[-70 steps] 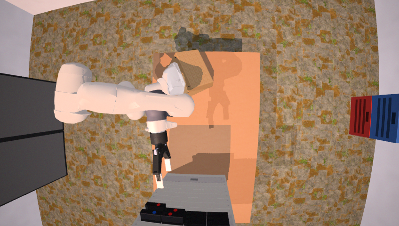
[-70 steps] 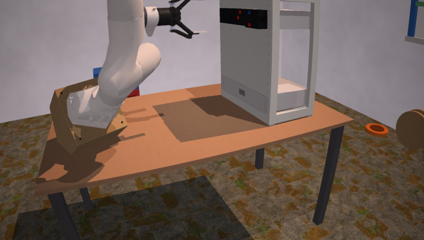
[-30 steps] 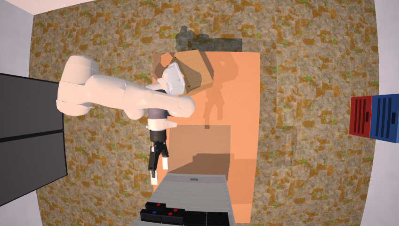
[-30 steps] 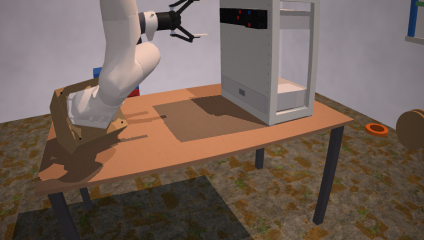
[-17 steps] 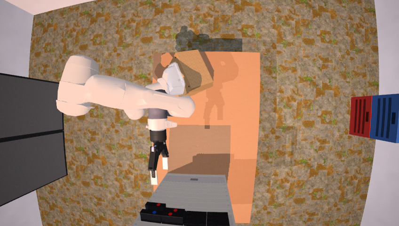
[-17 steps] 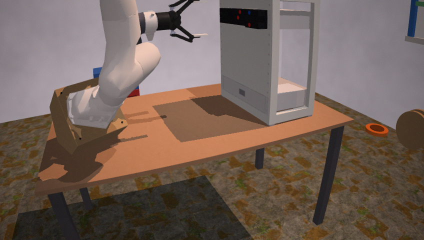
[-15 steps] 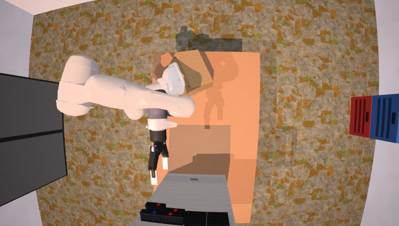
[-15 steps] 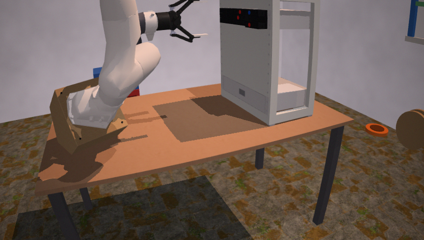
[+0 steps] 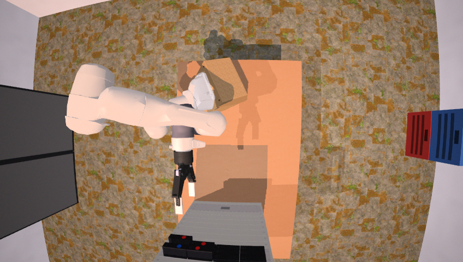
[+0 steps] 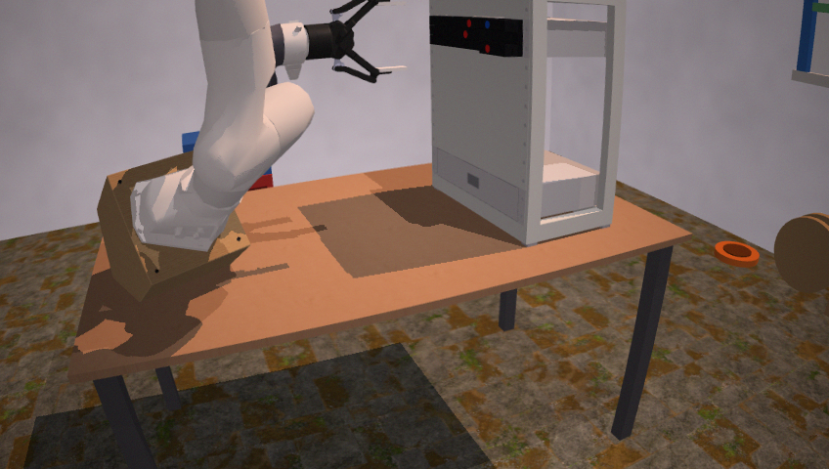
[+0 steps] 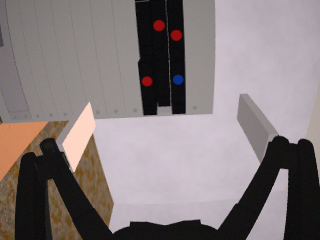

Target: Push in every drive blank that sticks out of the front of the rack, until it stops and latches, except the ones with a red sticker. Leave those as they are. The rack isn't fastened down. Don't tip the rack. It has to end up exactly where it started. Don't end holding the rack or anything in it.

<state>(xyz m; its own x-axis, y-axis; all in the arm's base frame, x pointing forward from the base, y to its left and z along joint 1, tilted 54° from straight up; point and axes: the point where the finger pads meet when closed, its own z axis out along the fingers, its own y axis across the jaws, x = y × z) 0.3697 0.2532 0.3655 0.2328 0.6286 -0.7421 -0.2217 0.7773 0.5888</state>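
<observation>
- Stood upright at one end of the orange-brown rectangular wooden table (image 10: 407,290): tall light-grey metal rack (image 10: 482,127), open at the side, with a grey panel low on the front.
- Fitted in a band across the top of the rack front: black rectangular drive blanks (image 10: 475,34), in three rows.
- Marked with round stickers: three blanks with red dots (image 11: 159,26), one blank with a blue dot (image 11: 178,79).
- Seen from the top view: sticker-marked blanks (image 9: 190,248) projected further forward than the plain black ones beside them.
- Held high above the table, level with the blank band: black two-finger gripper (image 10: 380,34) on the white arm (image 10: 243,115), apart from the rack front.
- Spread fully wide, with nothing between the fingers; pale pads pointed toward the rack.
- Offset in the top view: gripper (image 9: 183,196) lay beside the table's long edge, near the rack corner, not touching it.
- Mounted at the opposite table end: arm base, set in a tilted brown cardboard-coloured box (image 10: 124,249).
- Visible in the wrist view: sticker-marked blanks ahead of the fingers.
</observation>
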